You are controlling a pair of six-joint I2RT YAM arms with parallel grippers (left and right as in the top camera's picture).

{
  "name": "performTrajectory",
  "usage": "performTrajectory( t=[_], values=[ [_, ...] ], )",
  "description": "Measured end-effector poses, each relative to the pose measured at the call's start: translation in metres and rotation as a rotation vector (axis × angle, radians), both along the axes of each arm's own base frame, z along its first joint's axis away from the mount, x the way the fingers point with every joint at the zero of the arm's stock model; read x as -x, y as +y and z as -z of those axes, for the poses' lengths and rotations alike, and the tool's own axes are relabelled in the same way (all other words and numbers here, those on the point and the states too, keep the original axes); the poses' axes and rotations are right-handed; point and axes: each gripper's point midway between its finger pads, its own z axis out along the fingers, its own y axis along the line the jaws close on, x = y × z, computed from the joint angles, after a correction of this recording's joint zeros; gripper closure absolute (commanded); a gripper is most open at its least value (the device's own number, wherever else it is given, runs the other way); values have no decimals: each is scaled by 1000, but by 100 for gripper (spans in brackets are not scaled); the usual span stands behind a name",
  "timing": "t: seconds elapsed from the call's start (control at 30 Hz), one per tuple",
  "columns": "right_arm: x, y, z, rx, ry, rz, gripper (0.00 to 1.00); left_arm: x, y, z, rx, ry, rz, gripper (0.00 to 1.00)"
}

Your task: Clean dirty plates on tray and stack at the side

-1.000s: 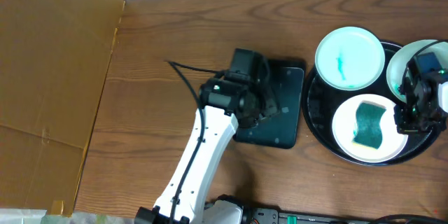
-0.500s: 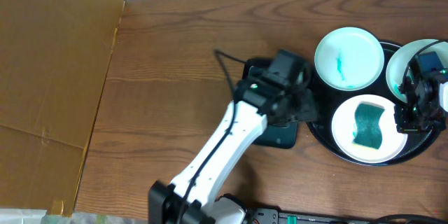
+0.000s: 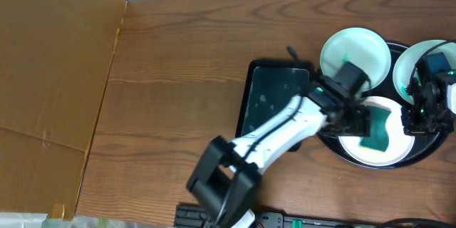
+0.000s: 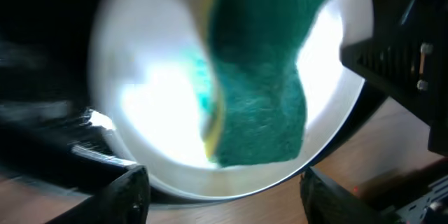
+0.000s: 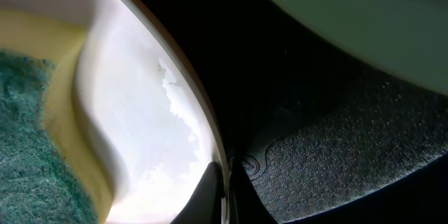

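Note:
The round black tray [image 3: 331, 144] at the right holds three white plates. The back left plate [image 3: 355, 57] has a teal smear. The back right plate [image 3: 427, 60] is partly hidden by my right arm. The front plate [image 3: 399, 142] carries a green and yellow sponge [image 3: 375, 134]. My left gripper [image 3: 360, 117] hovers open over the front plate [image 4: 154, 98] and the sponge [image 4: 262, 91], touching neither. My right gripper [image 3: 417, 117] is shut on the front plate's right rim [image 5: 210, 147], fingertips [image 5: 227, 189] pinching it.
A smaller rectangular black tray [image 3: 276, 107] lies left of the round tray. A brown cardboard sheet [image 3: 57, 78] covers the table's left side. The right arm's black body [image 4: 399, 63] stands close to the right of the front plate.
My left arm has swung right, from above the rectangular tray to above the front plate and sponge. The right gripper has stayed on the plate rim.

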Motion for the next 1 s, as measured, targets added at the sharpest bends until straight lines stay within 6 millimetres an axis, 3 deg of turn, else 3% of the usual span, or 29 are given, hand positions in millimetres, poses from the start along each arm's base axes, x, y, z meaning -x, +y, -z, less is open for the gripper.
performTrajectory(
  t=[0.2,0.37,0.57,0.67,1.0],
  values=[
    [0,0,0,-1,-1,0,99,10,-34,4,49,-26,45,30],
    [0,0,0,-2,-1,0,99,6,-44,5,77,-43,32,30],
    [0,0,0,-2,-1,0,99,-1,-39,15,29,-64,8,31],
    [0,0,0,-2,-1,0,99,-5,-36,16,13,-80,-5,37],
    [0,0,0,-2,-1,0,99,-14,-31,19,-23,-115,-56,37]
  ],
)
